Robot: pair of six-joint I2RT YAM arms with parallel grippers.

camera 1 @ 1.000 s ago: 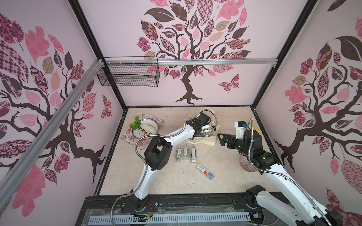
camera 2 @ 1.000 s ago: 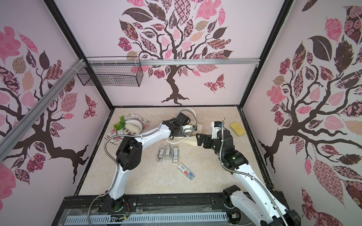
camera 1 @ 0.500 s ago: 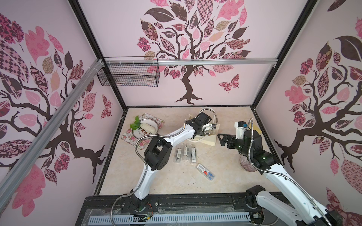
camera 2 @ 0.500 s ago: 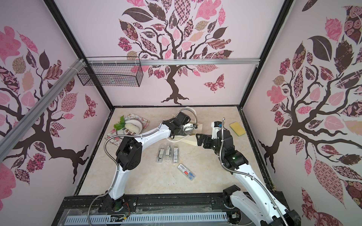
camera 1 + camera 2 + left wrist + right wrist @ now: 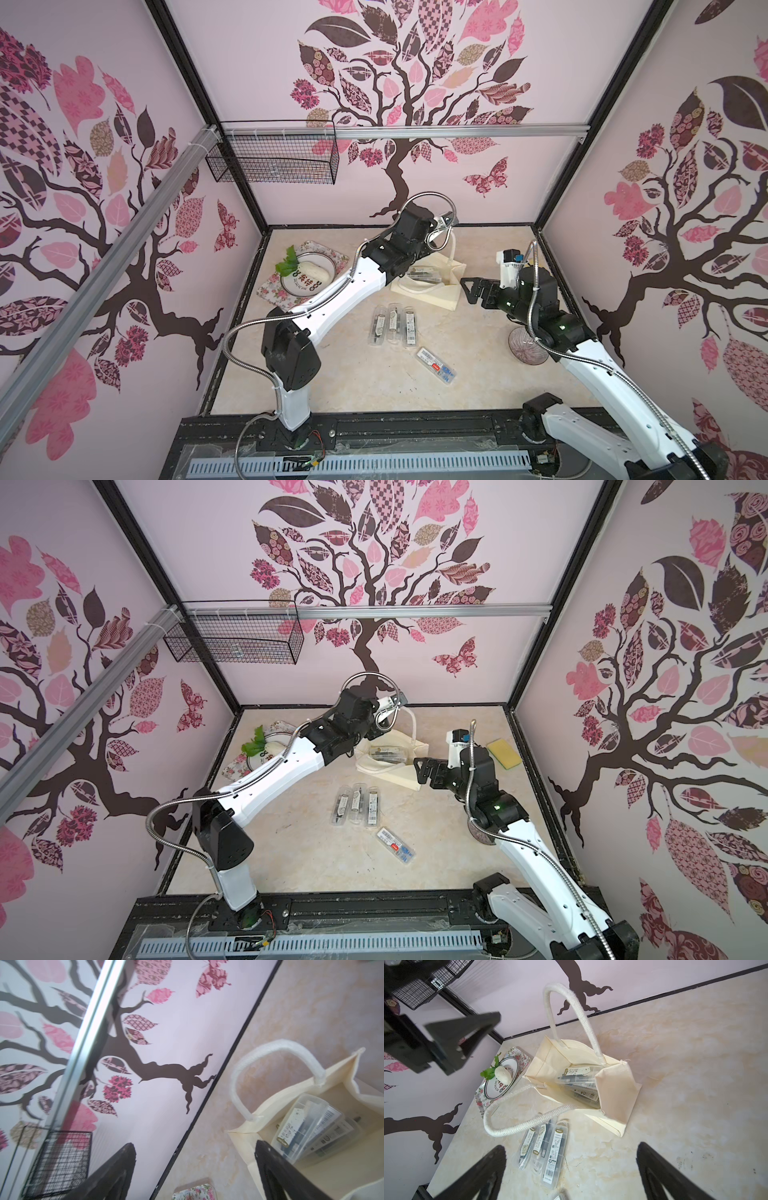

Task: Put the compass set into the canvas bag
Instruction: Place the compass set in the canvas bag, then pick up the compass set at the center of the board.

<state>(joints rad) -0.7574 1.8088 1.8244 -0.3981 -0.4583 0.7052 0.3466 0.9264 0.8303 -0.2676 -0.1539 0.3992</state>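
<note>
**Clear plastic compass set case (image 5: 577, 1078) inside the boxy cream-white canvas bag (image 5: 616, 1088)**

The bag stands open-mouthed at the far middle of the marbled beige bench (image 5: 353, 374), the case lying in it. The left arm's fingers (image 5: 124, 1159) hang above its far side, spread wide, nothing between them. The right arm's fingers (image 5: 492, 1163), just right of the bag, are equally wide and empty. Three more clear cases (image 5: 392, 330) lie side by side nearer.
</note>
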